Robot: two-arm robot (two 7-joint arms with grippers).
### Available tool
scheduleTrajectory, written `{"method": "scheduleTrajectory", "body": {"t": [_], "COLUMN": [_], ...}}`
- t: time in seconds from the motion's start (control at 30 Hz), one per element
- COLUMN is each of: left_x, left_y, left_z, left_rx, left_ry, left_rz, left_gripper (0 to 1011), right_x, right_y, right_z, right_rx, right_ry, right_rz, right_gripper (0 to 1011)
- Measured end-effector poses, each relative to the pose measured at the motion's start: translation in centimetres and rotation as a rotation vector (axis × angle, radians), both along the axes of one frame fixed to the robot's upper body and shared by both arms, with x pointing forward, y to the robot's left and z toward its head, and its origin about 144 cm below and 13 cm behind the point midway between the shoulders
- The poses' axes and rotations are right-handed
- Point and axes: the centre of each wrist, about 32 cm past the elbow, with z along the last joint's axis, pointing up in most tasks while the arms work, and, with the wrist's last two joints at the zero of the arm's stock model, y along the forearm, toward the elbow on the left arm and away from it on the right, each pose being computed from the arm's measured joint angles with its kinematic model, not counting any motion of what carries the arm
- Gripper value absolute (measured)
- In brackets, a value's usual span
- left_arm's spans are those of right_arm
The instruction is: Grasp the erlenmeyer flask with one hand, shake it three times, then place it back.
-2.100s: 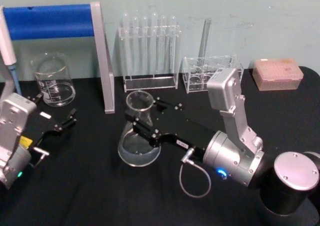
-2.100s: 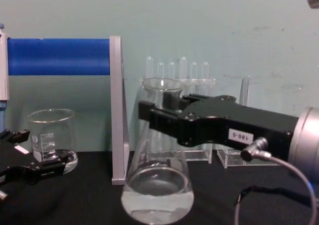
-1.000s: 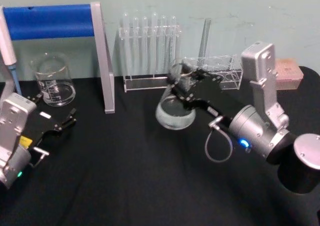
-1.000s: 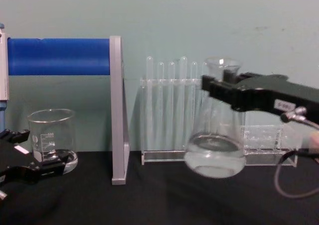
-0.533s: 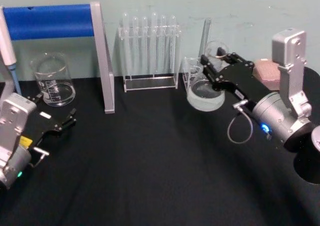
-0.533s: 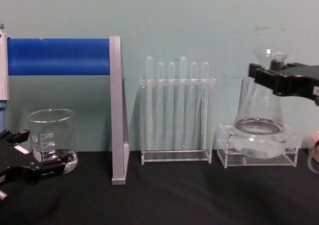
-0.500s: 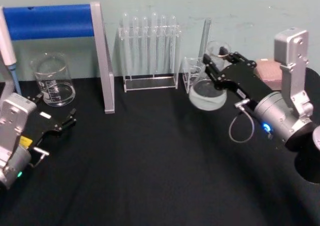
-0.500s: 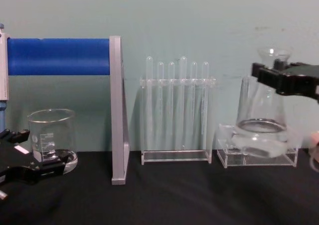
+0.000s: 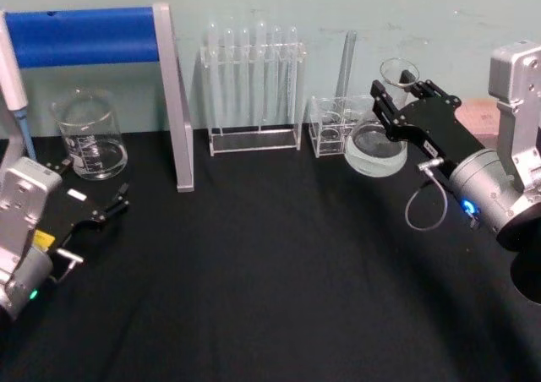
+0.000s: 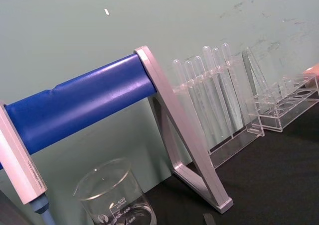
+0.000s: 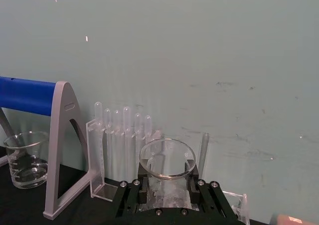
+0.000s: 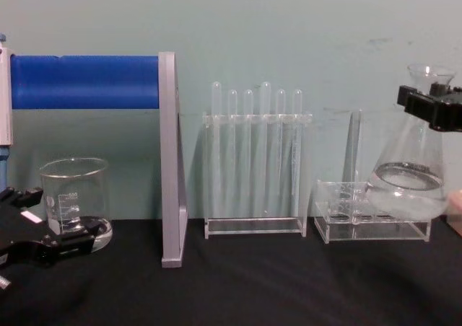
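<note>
Clear conical erlenmeyer flask (image 9: 374,152), liquid inside, mouth up, nearly upright, above the table's (image 9: 254,272) far right edge; right gripper (image 9: 390,103) pinches its neck. Left gripper (image 9: 89,204) parked left, fingers spread.

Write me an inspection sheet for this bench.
Surface: black table, nothing spilled seen.
Job's things: flask, some clear liquid inside, held off the table by its neck.
Clutter: beaker, test tube rack, small rack, blue-bar stand, pink box.
Grippers: right gripper shut on the flask; left gripper open, parked at the left.
Cables: grey loop by the right arm.
Surroundings: pale green wall.
</note>
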Motion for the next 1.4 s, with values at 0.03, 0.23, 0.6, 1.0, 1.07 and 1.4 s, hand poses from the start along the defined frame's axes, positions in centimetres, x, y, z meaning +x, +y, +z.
{"method": "scheduleTrajectory", "body": {"t": [0.03,0.23,0.6,1.0,1.07,1.4], "left_x": [0.0,0.0,0.0,0.0,0.0,0.0], "left_y": [0.0,0.0,0.0,0.0,0.0,0.0], "left_z": [0.0,0.0,0.0,0.0,0.0,0.0], "left_rx": [0.000,0.000,0.000,0.000,0.000,0.000], "left_ry": [0.000,0.000,0.000,0.000,0.000,0.000], "left_rz": [0.000,0.000,0.000,0.000,0.000,0.000], "left_gripper": [1001,1001,1001,1001,1001,1001], "right_x": [0.0,0.0,-0.4,-1.2,-1.3,-1.8], "right_y": [0.0,0.4,1.6,3.2,3.5,4.2], "right_z": [0.0,-0.1,-0.1,-0.3,-0.3,-0.6], "right_rx": [0.000,0.005,0.009,0.011,0.009,0.000], "right_ry": [0.000,0.004,0.011,0.029,0.033,0.047], "right_rz": [0.001,0.017,0.081,0.176,0.195,0.247], "right_gripper": [456,453,453,453,456,453]}}
